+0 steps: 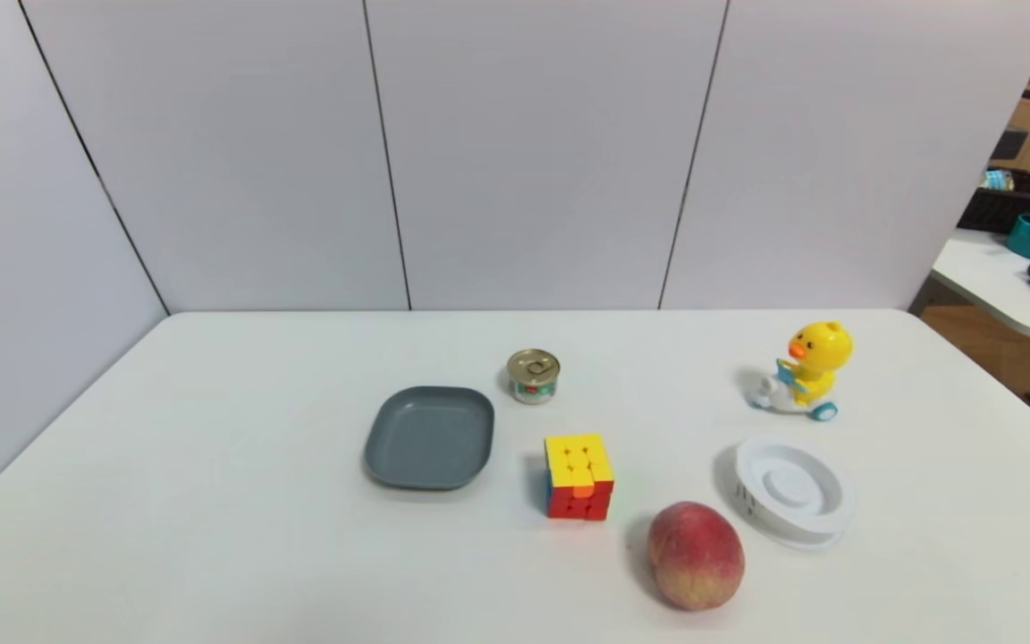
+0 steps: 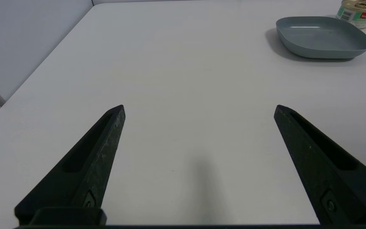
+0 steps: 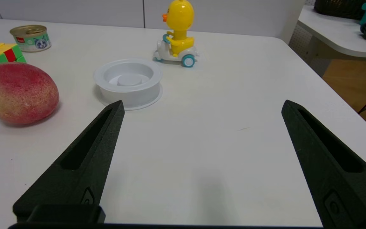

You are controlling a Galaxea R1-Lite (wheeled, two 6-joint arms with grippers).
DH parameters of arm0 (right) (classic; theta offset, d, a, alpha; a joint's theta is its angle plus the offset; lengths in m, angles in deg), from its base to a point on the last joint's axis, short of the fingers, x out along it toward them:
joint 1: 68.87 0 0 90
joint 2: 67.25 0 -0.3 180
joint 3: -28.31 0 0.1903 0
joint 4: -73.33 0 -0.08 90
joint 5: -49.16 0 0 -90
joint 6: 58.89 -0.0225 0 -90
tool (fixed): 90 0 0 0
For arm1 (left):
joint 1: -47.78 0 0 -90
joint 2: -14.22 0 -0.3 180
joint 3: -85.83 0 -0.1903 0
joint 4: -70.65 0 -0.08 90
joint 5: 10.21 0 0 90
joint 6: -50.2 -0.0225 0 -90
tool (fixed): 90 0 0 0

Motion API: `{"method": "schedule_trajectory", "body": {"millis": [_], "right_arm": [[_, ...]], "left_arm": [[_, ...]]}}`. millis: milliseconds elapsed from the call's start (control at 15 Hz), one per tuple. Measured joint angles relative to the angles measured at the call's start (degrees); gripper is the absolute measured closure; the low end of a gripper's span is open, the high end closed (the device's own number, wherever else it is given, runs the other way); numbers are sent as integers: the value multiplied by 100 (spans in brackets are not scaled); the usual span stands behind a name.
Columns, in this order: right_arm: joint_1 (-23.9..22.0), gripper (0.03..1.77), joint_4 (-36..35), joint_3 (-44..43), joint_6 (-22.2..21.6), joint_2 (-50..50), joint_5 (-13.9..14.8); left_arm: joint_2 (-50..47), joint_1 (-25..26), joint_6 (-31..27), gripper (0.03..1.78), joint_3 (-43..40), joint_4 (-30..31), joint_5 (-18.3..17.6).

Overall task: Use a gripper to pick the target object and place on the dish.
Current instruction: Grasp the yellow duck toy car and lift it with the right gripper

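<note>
white table (image 1: 211, 447) | duck toy (image 1: 803, 371) upright, beak facing robot's left

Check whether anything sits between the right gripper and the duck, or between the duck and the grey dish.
The white ringed container lies just off the line from the open right gripper to the duck. Between the duck and dish stand the can and puzzle cube.

We count one table (image 1: 211, 537) holding six items: one yellow duck toy (image 1: 806, 371), one grey dish (image 1: 430, 436), one small tin can (image 1: 533, 376), one puzzle cube (image 1: 578, 476), one peach (image 1: 696, 555), one white round container (image 1: 792, 490); two grippers, left gripper (image 2: 199, 109) and right gripper (image 3: 202, 105), two fingers each
</note>
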Motion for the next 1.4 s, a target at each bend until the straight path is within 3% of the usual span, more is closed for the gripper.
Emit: {"method": "schedule_trajectory", "body": {"millis": [400, 733, 1000, 1400], "right_arm": [[-2, 9, 50, 0, 9, -2, -57], [-4, 9, -83, -254, 428, -362, -183], [135, 9, -267, -1793, 527, -1691, -184], [251, 9, -628, -5154, 681, -4960, -165]], "left_arm": [[0, 0, 0, 12, 0, 0, 2], [0, 0, 0, 12, 0, 0, 0], [0, 0, 5, 12, 0, 0, 2], [0, 0, 2, 12, 0, 0, 2]]}}
